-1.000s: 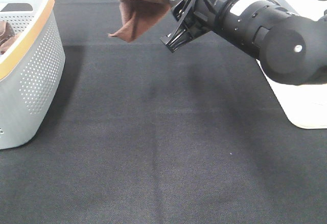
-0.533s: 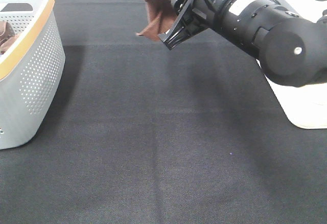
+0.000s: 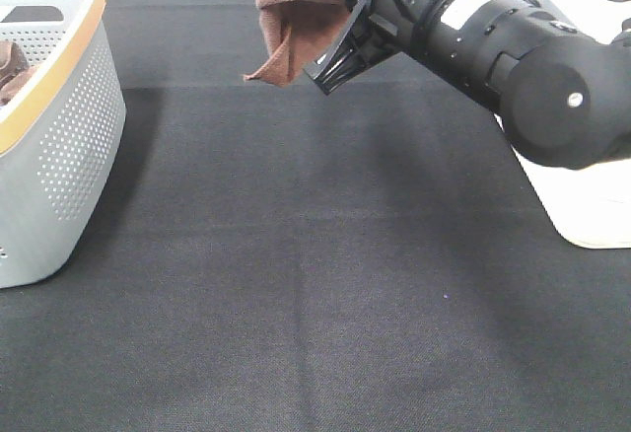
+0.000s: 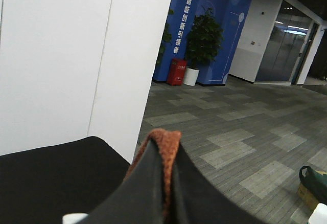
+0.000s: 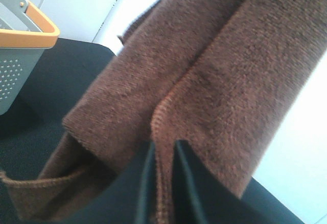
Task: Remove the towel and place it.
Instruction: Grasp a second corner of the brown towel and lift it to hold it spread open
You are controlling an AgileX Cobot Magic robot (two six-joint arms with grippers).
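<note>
towel: fuzzy cloth | basket: perforated plastic | table: matt fabric

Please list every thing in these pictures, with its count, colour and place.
towel: one, reddish-brown, hanging above the table's far side.
basket: one, grey with orange rim, table's left edge.
brown thing: one, inside the basket, mostly hidden.
table cover: one, black.
white block: one, right edge, under the arm.
right arm: one, black, upper right.
left tool: one, dark, shut on the towel.
right tool: one, dark, shut on the towel.
</note>
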